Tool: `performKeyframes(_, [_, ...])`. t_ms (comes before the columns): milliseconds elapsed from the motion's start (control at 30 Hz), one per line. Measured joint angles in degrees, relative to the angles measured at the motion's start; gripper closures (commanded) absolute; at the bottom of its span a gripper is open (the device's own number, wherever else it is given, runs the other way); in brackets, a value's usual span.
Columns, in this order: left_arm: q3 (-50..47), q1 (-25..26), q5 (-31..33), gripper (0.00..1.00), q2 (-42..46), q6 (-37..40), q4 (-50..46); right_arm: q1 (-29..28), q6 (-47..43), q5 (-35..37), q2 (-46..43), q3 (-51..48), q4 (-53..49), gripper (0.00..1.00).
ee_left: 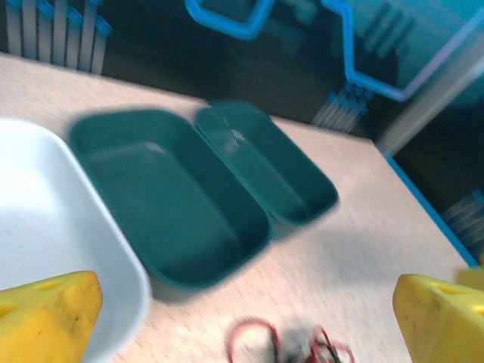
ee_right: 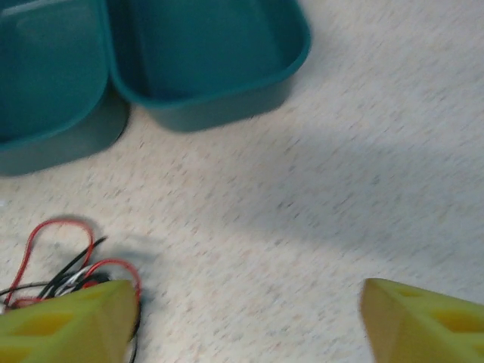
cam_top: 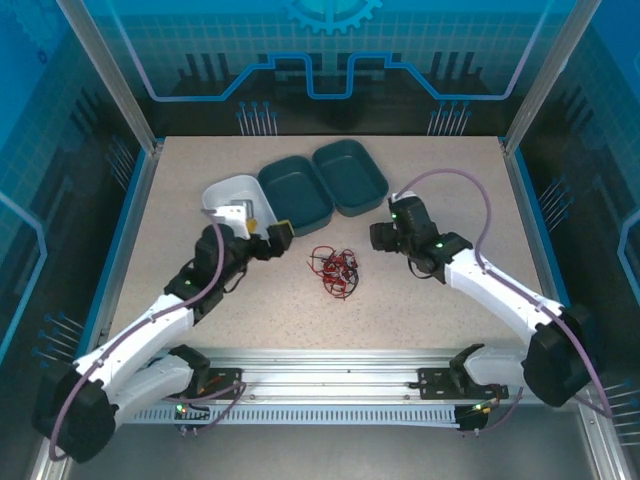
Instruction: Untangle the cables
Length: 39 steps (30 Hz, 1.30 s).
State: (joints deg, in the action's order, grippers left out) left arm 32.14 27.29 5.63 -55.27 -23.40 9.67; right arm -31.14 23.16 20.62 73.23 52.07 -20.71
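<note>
- Right wrist view: the right end effector point(ee_right: 246, 321) stands open, its two yellow fingers point(ee_right: 72, 325) wide apart at the bottom corners, with bare speckled surface in the gap.
- The tangle of thin red, black and whitish-grey cables point(ee_right: 68, 265) lies at the finger on the picture's left. That finger covers part of the tangle, and I cannot tell whether it touches the wires. A red loop sticks out above the fingertip.
- Left wrist view: the left end effector point(ee_left: 243, 310) is also open, with nothing between its yellow fingers point(ee_left: 45, 314). The blurred cables point(ee_left: 287, 348) sit at the bottom edge, on the surface between them.
- Top external view: the cables point(cam_top: 335, 270) form one small heap in the middle of the beige speckled bench point(cam_top: 430, 300). They lie between the left end effector point(cam_top: 272, 238) and the right end effector point(cam_top: 385, 236), apart from both.
- Beyond the heap, two dark teal rounded plastic trays point(cam_top: 295, 190) sit side by side, touching, at the far middle of the bench.
- A white rounded plastic tray point(cam_top: 228, 192) sits just left of the teal trays, right behind the left end effector.
</note>
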Motion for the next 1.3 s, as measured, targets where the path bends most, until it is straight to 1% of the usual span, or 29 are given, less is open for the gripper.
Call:
performKeyframes(133, [0.04, 7.28, 2.25, 0.01, -3.26, -1.51, -2.14, -0.81, 4.98, -4.35, 3.34, 1.29, -2.86, 0.42])
performKeyframes(233, [0.20, 11.69, 3.78, 0.01, -5.68, -2.08, -2.36, -0.79, 7.50, -8.72, 5.66, 1.46, -3.26, 0.49])
performKeyframes(367, [1.68, 14.43, 4.66, 0.02, -10.49, -2.21, -3.04, -0.68, 9.46, -14.25, 8.85, 1.73, -2.71, 0.57])
performKeyframes(433, [2.86, 15.02, 5.16, 0.07, -13.11, -2.32, -3.26, -0.68, 10.12, -16.79, 10.71, 2.01, -2.10, 0.63])
performKeyframes(500, [3.78, 15.43, 5.64, 0.11, -15.15, -2.78, -3.41, -0.68, 10.73, -18.80, 12.50, 2.38, -1.62, 0.67])
performKeyframes(600, [4.20, 15.87, 6.43, 0.19, -17.33, -4.02, -3.41, -0.68, 11.37, -21.16, 15.02, 2.80, -0.68, 0.70])
performKeyframes(900, [4.48, 16.06, 6.91, 0.40, -21.66, -7.23, -3.45, -0.68, 12.48, -24.57, 19.12, 2.82, 1.95, 0.71])
performKeyframes(1000, [4.48, 16.06, 7.08, 0.49, -22.01, -8.04, -3.54, -0.68, 12.87, -25.38, 20.61, 2.82, 2.67, 0.71])
performKeyframes(1067, [4.48, 16.09, 7.21, 0.56, -22.16, -8.24, -3.80, -0.68, 12.94, -25.79, 21.42, 3.02, 2.99, 0.73])
performKeyframes(1167, [4.48, 16.09, 7.30, 0.64, -22.60, -8.63, -4.28, -0.68, 13.31, -25.83, 22.40, 3.56, 3.41, 0.77])
performKeyframes(1300, [4.48, 16.09, 7.69, 0.74, -22.91, -9.62, -5.29, -0.68, 13.60, -25.35, 22.58, 3.87, 3.61, 0.88])
